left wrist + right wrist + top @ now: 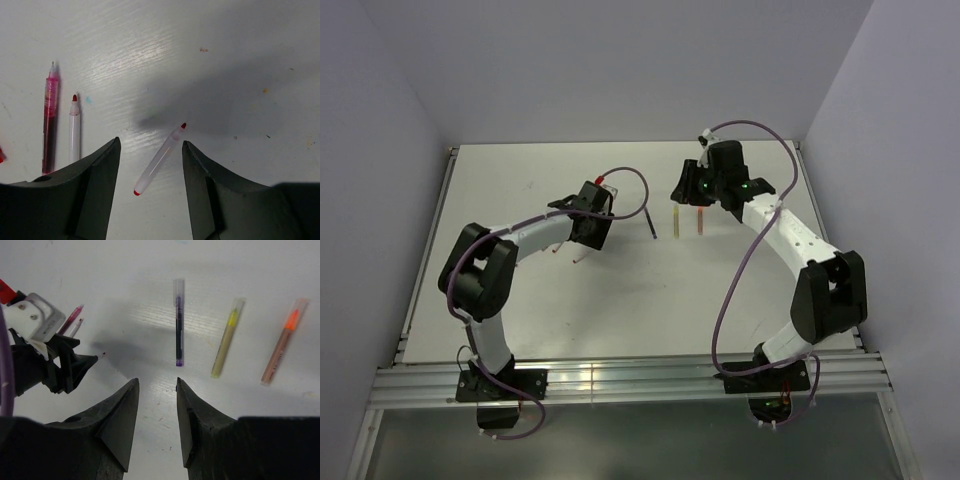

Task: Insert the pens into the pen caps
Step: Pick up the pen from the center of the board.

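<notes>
Pens [178,330]: three capped, three bare beside left claw [151,142].

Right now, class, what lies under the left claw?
A pale, red-tipped pen lies on the white table between the open fingers of the left claw. One finger hides part of a pink pen and a white pen.

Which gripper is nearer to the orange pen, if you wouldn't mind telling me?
Right. The right gripper hangs just short of the row holding the orange pen; the left gripper straddles a white red-tipped pen farther away.
</notes>
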`<state>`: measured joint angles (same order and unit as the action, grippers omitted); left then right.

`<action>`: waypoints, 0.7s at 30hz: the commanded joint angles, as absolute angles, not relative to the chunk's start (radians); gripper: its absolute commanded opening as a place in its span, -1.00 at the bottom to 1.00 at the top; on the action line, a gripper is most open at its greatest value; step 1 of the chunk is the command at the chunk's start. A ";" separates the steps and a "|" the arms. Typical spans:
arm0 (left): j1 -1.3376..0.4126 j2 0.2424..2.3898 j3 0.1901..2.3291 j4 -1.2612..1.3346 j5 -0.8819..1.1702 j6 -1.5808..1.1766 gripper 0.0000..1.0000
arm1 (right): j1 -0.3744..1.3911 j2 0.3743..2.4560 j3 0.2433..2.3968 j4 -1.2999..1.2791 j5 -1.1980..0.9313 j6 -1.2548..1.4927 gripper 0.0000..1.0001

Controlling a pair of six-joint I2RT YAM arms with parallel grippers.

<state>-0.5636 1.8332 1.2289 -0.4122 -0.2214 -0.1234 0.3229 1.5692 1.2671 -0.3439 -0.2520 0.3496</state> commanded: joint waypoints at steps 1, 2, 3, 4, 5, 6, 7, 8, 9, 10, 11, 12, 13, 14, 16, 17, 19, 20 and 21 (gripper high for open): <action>-0.540 1.841 1.270 -0.374 -0.158 -0.091 0.14 | 0.298 1.505 1.255 -0.275 -0.288 0.359 -0.13; -0.534 1.845 1.273 -0.376 -0.150 -0.092 0.14 | 0.295 1.505 1.253 -0.275 -0.290 0.360 -0.13; -0.531 1.851 1.278 -0.379 -0.138 -0.092 0.14 | 0.291 1.502 1.250 -0.275 -0.291 0.360 -0.13; -0.528 1.865 1.284 -0.385 -0.130 -0.092 0.12 | 0.291 1.500 1.250 -0.272 -0.294 0.360 -0.13; -0.522 1.871 1.284 -0.387 -0.126 -0.092 0.12 | 0.288 1.500 1.249 -0.270 -0.296 0.364 -0.13; -0.520 1.876 1.282 -0.387 -0.117 -0.094 0.12 | 0.287 1.499 1.247 -0.268 -0.298 0.364 -0.13; -0.519 1.881 1.275 -0.387 -0.101 -0.095 0.11 | 0.285 1.499 1.247 -0.268 -0.299 0.364 -0.13; -0.517 1.882 1.270 -0.385 -0.094 -0.097 0.11 | 0.284 1.500 1.246 -0.268 -0.302 0.365 -0.13; -0.518 1.884 1.269 -0.387 -0.089 -0.098 0.11 | 0.282 1.499 1.246 -0.267 -0.304 0.367 -0.13; -0.517 1.888 1.267 -0.387 -0.081 -0.098 0.10 | 0.281 1.500 1.244 -0.265 -0.304 0.367 -0.13; -0.517 1.893 1.267 -0.388 -0.078 -0.100 0.09 | 0.279 1.497 1.243 -0.267 -0.305 0.367 -0.13; -0.518 1.896 1.269 -0.391 -0.075 -0.100 0.09 | 0.279 1.497 1.243 -0.267 -0.305 0.367 -0.13; -0.517 1.899 1.269 -0.391 -0.075 -0.101 0.08 | 0.278 1.496 1.241 -0.267 -0.307 0.367 -0.13; -0.517 1.899 1.267 -0.391 -0.075 -0.101 0.08 | 0.276 1.494 1.239 -0.265 -0.307 0.367 -0.13; -0.518 1.902 1.264 -0.393 -0.075 -0.101 0.08 | 0.275 1.494 1.235 -0.261 -0.311 0.367 -0.13; -0.517 1.907 1.266 -0.394 -0.080 -0.101 0.08 | 0.275 1.494 1.235 -0.259 -0.314 0.368 -0.13; -0.518 1.914 1.266 -0.400 -0.078 -0.101 0.05 | 0.273 1.497 1.236 -0.261 -0.321 0.368 -0.13; -0.517 1.917 1.264 -0.400 -0.078 -0.104 0.05 | 0.273 1.499 1.236 -0.259 -0.322 0.368 -0.13; -0.517 1.919 1.262 -0.400 -0.075 -0.104 0.04 | 0.273 1.499 1.236 -0.259 -0.321 0.368 -0.13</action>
<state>-0.5186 1.9045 1.2449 -0.4049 -0.0975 -0.1131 0.2821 1.5299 1.2354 -0.3000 -0.3073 0.3668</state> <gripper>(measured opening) 0.525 0.436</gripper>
